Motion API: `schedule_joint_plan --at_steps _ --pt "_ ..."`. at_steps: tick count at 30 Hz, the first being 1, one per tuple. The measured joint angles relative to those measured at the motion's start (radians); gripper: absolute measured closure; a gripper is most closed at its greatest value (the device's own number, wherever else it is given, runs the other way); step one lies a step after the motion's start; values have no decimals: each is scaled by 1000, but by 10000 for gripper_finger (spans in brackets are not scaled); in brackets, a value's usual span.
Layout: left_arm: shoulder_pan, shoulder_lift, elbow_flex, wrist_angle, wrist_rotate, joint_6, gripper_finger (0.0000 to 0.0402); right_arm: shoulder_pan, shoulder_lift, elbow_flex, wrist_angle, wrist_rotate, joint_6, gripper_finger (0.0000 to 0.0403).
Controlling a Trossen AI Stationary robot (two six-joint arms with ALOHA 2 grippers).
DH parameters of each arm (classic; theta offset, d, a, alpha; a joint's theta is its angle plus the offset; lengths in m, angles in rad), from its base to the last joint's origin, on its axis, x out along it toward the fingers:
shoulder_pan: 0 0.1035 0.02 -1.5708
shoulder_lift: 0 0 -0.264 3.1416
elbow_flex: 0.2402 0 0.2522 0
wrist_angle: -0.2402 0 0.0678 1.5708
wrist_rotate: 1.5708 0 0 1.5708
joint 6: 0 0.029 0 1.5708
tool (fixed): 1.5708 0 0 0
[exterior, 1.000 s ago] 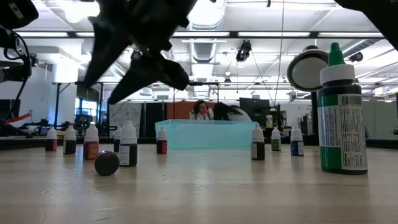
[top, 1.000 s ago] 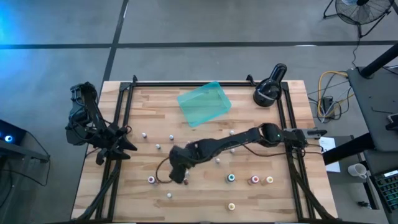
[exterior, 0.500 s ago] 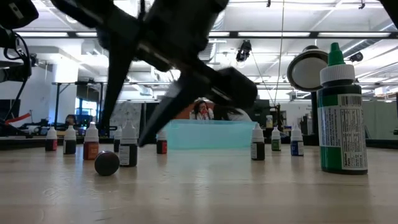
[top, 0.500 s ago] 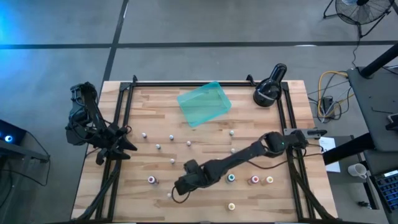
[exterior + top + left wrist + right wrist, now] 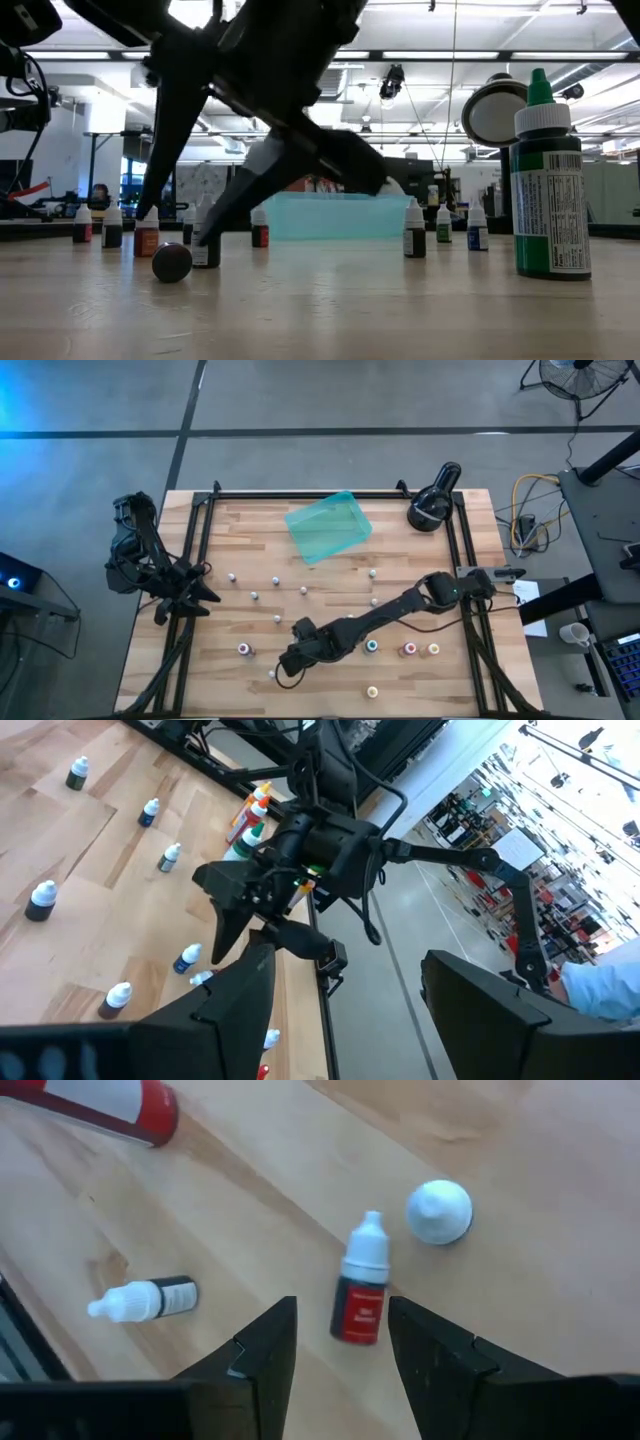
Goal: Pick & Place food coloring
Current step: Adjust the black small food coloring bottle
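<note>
Small white-capped food coloring bottles [image 5: 276, 581] are scattered over the wooden table. My right gripper [image 5: 286, 663] is reached out low over the table's near middle, open. In the right wrist view a red-labelled bottle [image 5: 360, 1292] lies on its side just ahead of the gap between my right gripper's [image 5: 340, 1318] fingers, untouched. Beside it are a white cap [image 5: 438, 1211] and a dark bottle [image 5: 146, 1299] standing upright. My left gripper [image 5: 192, 598] waits open at the table's left edge.
A teal tray [image 5: 328, 527] lies at the far middle and a black round device [image 5: 432, 502] at the far right. More bottles [image 5: 409, 649] stand near the right front. A big green bottle [image 5: 548, 190] stands close to the low camera. People sit beyond the table.
My right gripper has swung toward the table's near edge and sunk closer to the tabletop, rolling its wrist as it went. It has stayed almost still for the last half second. No bottle has moved.
</note>
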Motion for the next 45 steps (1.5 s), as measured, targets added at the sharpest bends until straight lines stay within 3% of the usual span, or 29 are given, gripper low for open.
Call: schedule_joint_plan --at_steps 10,17,25,29,35,45 --pt "0 0 0 0 0 0 177 -1 1 -51 17 -12 18 251" --pt "0 0 0 0 0 0 177 -1 1 -55 10 -4 -58 251" --pt "0 0 0 0 0 0 177 2 3 -58 74 -12 -401 251" --pt "0 0 0 0 0 0 177 1 3 -58 78 -12 -489 251" --pt "0 0 0 0 0 0 177 -5 6 -61 79 -11 -466 255" --pt "0 0 -1 0 0 0 177 -3 44 -56 84 -1 -204 260"
